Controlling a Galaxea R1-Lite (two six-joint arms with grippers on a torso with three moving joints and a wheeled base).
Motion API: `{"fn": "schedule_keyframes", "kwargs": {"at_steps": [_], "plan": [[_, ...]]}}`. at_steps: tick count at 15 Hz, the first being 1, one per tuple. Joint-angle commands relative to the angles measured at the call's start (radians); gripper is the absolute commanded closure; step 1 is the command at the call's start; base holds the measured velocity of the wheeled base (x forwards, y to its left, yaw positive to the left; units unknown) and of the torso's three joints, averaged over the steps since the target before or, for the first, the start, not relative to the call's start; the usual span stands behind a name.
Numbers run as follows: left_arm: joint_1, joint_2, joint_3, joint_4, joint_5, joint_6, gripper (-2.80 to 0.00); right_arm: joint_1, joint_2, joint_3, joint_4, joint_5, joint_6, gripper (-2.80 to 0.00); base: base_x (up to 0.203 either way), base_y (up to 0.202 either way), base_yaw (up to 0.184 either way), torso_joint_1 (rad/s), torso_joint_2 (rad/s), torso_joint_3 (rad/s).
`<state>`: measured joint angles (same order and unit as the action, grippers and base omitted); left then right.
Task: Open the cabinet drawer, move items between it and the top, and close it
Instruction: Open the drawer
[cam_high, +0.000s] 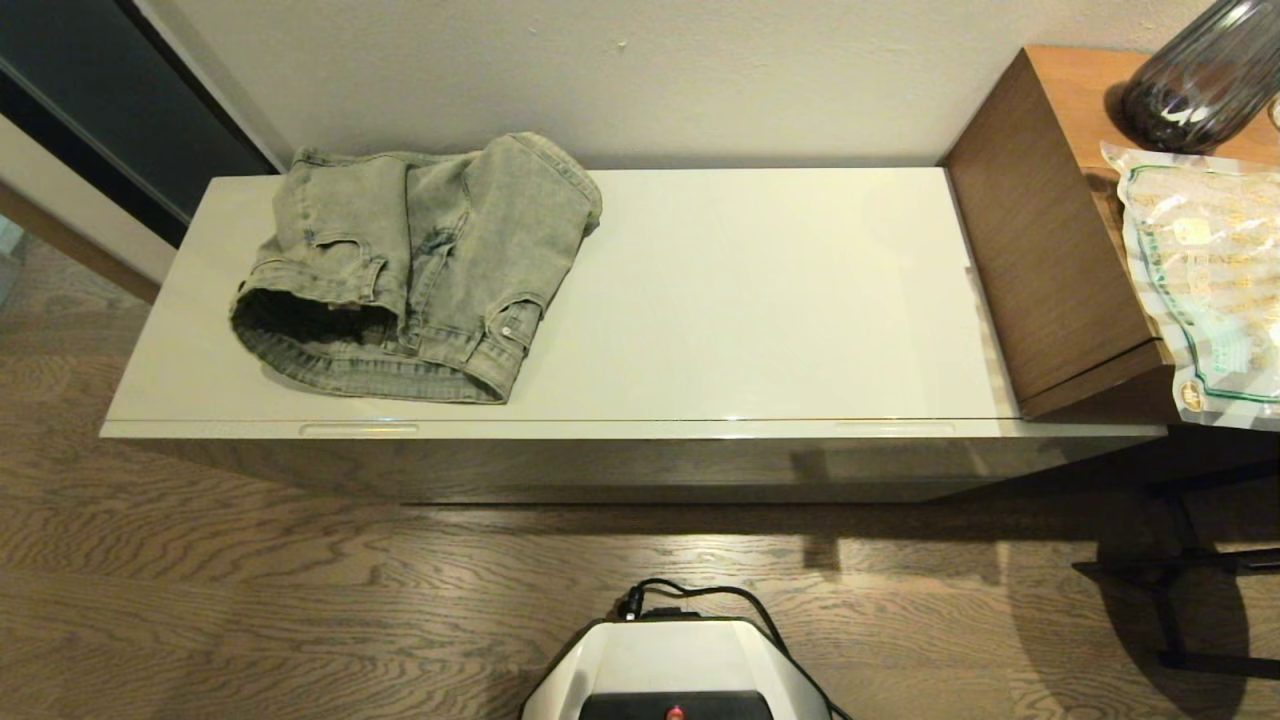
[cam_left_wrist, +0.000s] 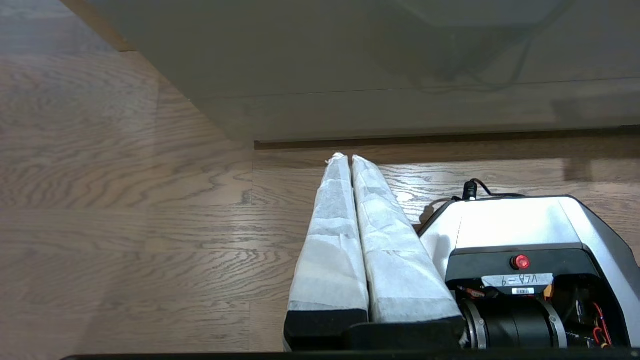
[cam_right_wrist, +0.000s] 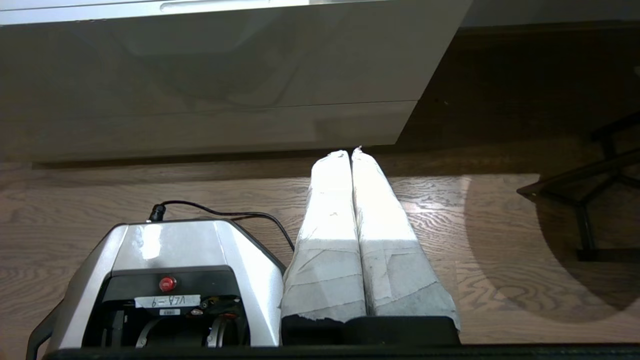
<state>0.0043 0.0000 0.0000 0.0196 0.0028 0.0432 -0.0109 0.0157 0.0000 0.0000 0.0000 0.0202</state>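
Facing the low cabinet, we note the drawer (cam_high: 640, 465) closed, its glossy front across the middle of the head view. Folded denim garment (cam_high: 415, 268) lies upper left on the top (cam_high: 760, 300). No slippers visible. Left gripper (cam_left_wrist: 347, 159) and right gripper (cam_right_wrist: 350, 152) hang above the wood floor (cam_high: 250, 600) beside our base (cam_high: 675, 665), padded fingers pressed together, holding nothing.

Glossy cream top (cam_high: 760, 290) w/ faded denim garment (cam_high: 420, 265); mirror-like drawer front (cam_right_wrist: 210, 75), matt wood-grain floor (cam_high: 250, 600).
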Motion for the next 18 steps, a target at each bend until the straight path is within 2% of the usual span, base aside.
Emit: {"fn": "schedule_keyframes", "kwargs": {"at_steps": [1,2,5,7,10,12,15,18], "plan": [[0.000,0.002,-0.002,0.001,-0.001,0.023,0.00,0.000,0.001,0.002,-0.001,0.002,0.001,0.00,0.000,0.000,0.000,0.000,0.00,0.000],[0.000,0.003,-0.002,0.000,-0.009,0.077,0.00,0.000,0.001,0.002,-0.002,0.002,0.001,0.00,0.000,0.000,0.000,0.000,0.00,0.000],[0.000,0.007,-0.017,0.000,-0.010,0.086,0.00,0.000,0.001,0.002,-0.002,0.000,0.001,0.00,0.000,0.000,0.000,0.000,0.00,0.000],[0.001,0.082,-0.126,0.015,-0.011,0.067,0.00,0.000,0.001,0.002,-0.002,0.002,0.001,0.00,0.000,0.000,0.000,0.000,0.00,0.000],[0.002,0.397,-0.371,0.019,-0.014,-0.102,0.00,0.000,0.001,0.002,-0.002,0.002,0.001,0.00,0.000,0.000,0.000,0.000,0.00,0.000],[0.002,0.564,-0.540,0.079,-0.016,-0.183,0.00,0.000,0.001,0.002,-0.002,0.002,0.001,0.00,0.000,0.000,0.000,0.000,0.00,0.000],[0.002,0.760,-0.665,0.296,-0.023,-0.206,0.00,0.000,0.001,0.002,-0.002,0.002,0.001,0.00,0.000,0.000,0.000,0.000,0.00,0.000],[0.001,0.994,-0.692,0.296,-0.073,-0.225,0.00,0.000,0.001,0.002,-0.002,0.002,-0.002,0.00,0.000,0.000,0.000,0.000,0.00,0.000]]}}
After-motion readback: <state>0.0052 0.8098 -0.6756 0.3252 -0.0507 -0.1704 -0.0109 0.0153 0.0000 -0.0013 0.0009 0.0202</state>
